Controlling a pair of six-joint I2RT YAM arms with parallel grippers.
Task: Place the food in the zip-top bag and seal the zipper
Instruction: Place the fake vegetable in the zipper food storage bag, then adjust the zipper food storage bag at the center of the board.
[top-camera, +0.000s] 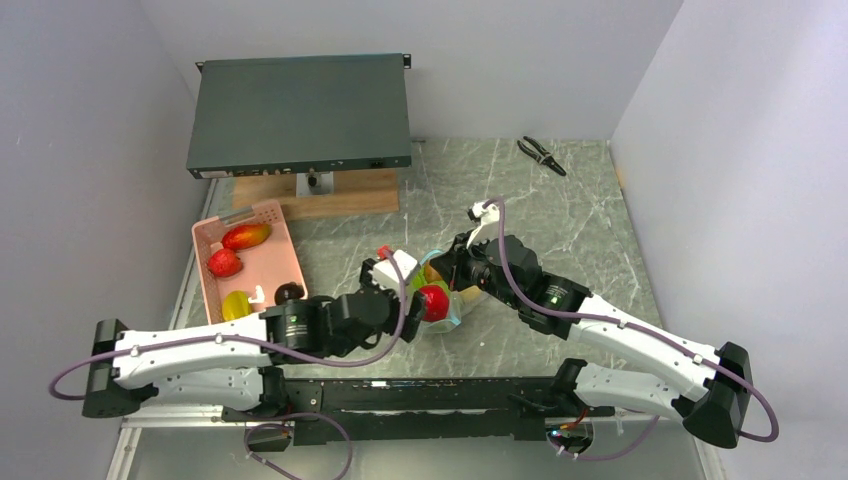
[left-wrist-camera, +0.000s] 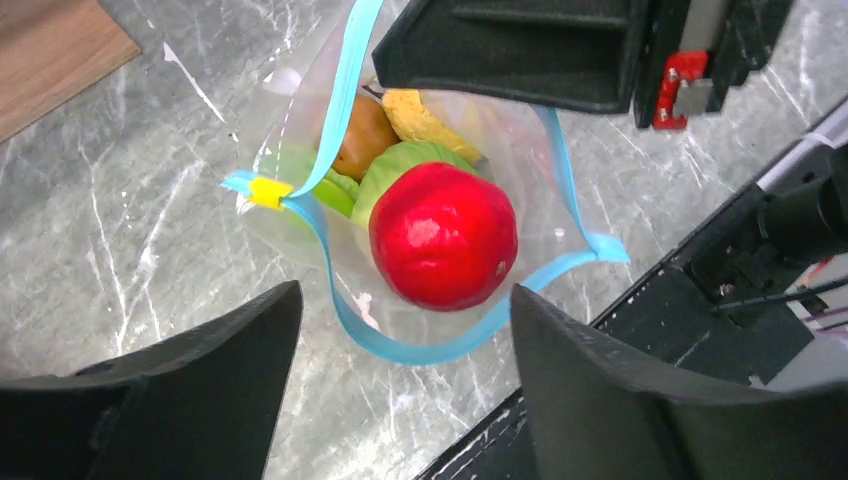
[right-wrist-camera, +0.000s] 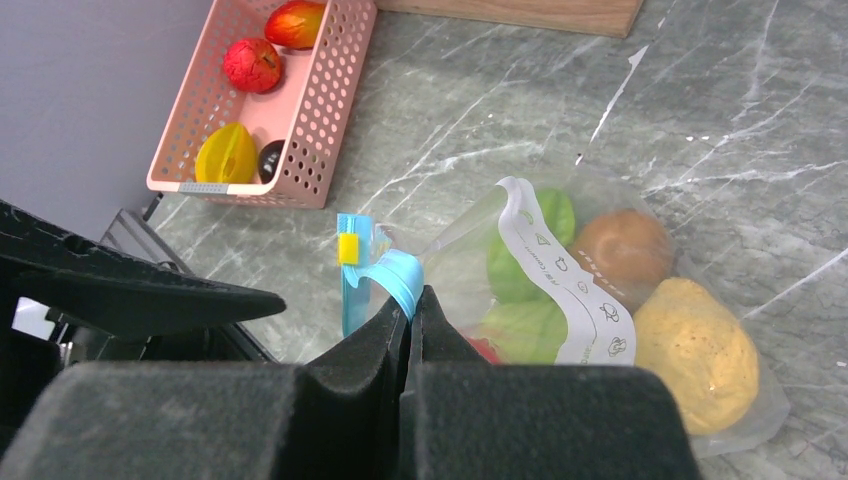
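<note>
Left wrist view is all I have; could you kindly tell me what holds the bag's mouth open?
Observer: The right pincer is shut on the zipper, near its yellow slider.
Operator: Thank you; is anything left to pack?
Observer: Yes, four pieces of food lie in the pink basket.
Operator: And beyond that?
Observer: Black pliers lie near the table's far right corner.
</note>
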